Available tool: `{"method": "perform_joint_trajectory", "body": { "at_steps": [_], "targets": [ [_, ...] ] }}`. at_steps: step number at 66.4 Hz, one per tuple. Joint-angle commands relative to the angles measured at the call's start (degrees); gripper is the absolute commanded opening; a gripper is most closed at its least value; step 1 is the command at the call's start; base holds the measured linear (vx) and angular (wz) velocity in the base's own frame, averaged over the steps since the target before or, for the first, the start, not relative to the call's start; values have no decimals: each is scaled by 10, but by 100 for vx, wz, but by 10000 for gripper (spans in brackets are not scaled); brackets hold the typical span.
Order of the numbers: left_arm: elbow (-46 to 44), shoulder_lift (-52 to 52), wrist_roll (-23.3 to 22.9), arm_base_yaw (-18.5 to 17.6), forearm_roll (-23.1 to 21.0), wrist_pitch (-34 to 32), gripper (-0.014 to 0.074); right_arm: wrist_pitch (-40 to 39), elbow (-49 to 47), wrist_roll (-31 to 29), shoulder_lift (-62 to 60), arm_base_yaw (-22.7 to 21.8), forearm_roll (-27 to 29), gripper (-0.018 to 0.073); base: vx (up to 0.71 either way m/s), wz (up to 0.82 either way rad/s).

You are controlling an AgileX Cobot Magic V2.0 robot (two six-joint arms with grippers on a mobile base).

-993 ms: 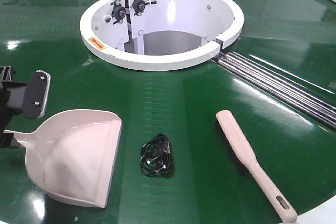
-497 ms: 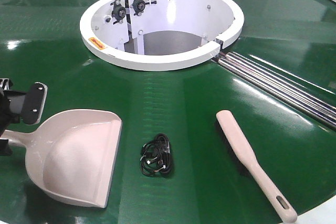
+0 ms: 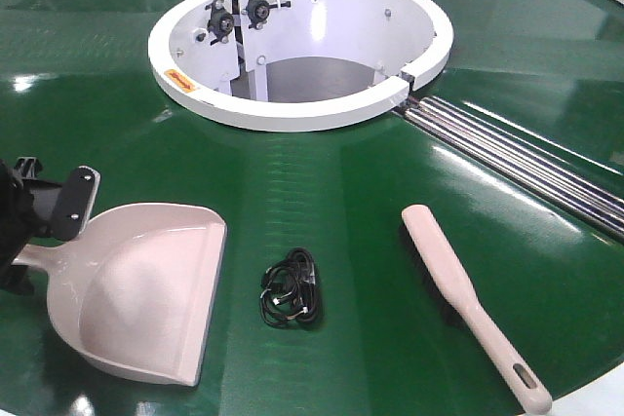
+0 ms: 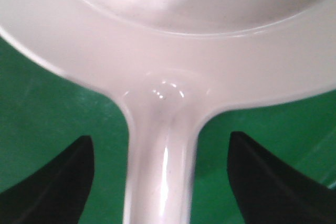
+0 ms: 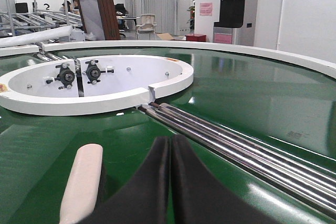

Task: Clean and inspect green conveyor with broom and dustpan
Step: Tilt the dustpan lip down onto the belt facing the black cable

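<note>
Straddling the dustpan (image 3: 146, 284) handle at lower left, the left gripper (image 4: 160, 148) gaped wide, untouching; the right gripper (image 5: 170, 148) was pressed closed.

Conveyor (image 3: 341, 187) is dark green, centre ring (image 3: 292, 116) white, dustpan (image 3: 136, 289) beige-pink, broom (image 3: 447, 268) beige, cable bundle (image 3: 291, 291) black.

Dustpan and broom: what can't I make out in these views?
- Dustpan handle end: front view, behind the left jaws and past the left edge; left wrist view, cut by the bottom edge.
- Broom bristles: front view, hidden under its back; right wrist view shows only the tip.
- Cable bundle: front view, too small to identify plugs.
</note>
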Motion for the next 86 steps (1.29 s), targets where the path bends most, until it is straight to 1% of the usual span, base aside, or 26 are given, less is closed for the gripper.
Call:
{"method": "perform_joint_trajectory", "body": {
  "at_steps": [1, 17, 29, 38, 50, 59, 65, 72, 77, 82, 86],
  "targets": [
    [-18, -11, 7, 2, -4, -10, 496, -43, 7, -3, -8, 0, -2, -10, 0, 0],
    [-18, 5, 9, 2, -4, -10, 443, -43, 7, -3, -8, 0, -2, -10, 0, 0],
    [-18, 10, 9, 2, -4, -10, 364, -44, 7, -3, -8, 0, -2, -10, 0, 0],
    [-18, 10, 9, 2, 2, -17, 274, -44, 7, -3, -8, 0, -2, -10, 0, 0],
    [-18, 10, 9, 2, 3, -16, 121, -44, 7, -3, -8, 0, -2, -10, 0, 0],
    [-18, 6, 9, 0, 3, -15, 38, -44, 7, -3, -8, 0, -2, -10, 0, 0],
    [-18, -2, 9, 0, 15, -18, -7, -44, 7, -3, -8, 0, -2, -10, 0, 0],
    [-18, -14, 8, 0, 32, -16, -8, -44, 7, -3, -8, 0, -2, -10, 0, 0],
    [-19, -22, 7, 0, 31, -16, -7, -44, 7, -3, -8, 0, -2, -10, 0, 0],
    [-19, -26, -3, -1, 31, -11, -7, -44, 7, -3, -8, 0, -2, -10, 0, 0],
    [-19, -29, -20, -6, 34, -4, -7, -44, 7, -3, -8, 0, -2, -10, 0, 0]
  ]
}}
